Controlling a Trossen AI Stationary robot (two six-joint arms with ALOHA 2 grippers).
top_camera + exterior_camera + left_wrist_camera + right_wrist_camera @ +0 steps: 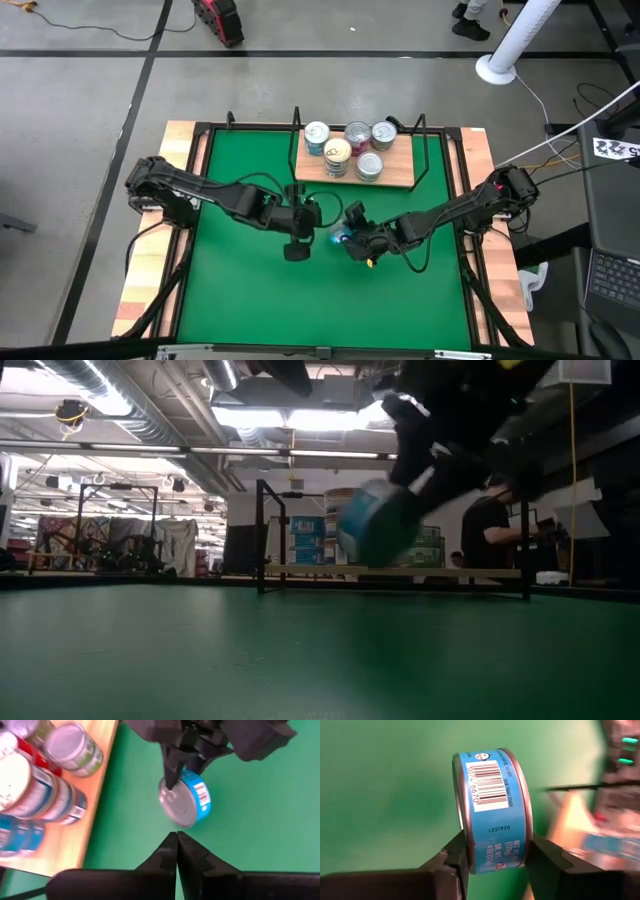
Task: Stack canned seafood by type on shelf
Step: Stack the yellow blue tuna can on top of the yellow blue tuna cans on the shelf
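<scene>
A teal-blue tin (495, 815) of canned seafood hangs above the green mat (260, 290), with my right gripper (350, 242) shut on it; it also shows in the low view (372, 525) and the left wrist view (189, 797). My left gripper (176, 851) is shut on nothing, just left of the tin (297, 246). Several more tins (338, 154) stand in short stacks on the wooden shelf (395, 178) at the mat's far side. My right gripper pinches the tin across its two flat faces, one finger on the silver lid (172, 802) and the other on the opposite face (529, 842). The fingers slant down from the table's right side. The tin is turned on edge, its label band facing the wrist, clear of the mat.
Thin black wire rails (428, 150) frame the shelf. Pale wooden planks (150, 280) edge the mat on both sides. Bare green mat lies toward the near edge. A person (490, 530) stands in the room beyond the table.
</scene>
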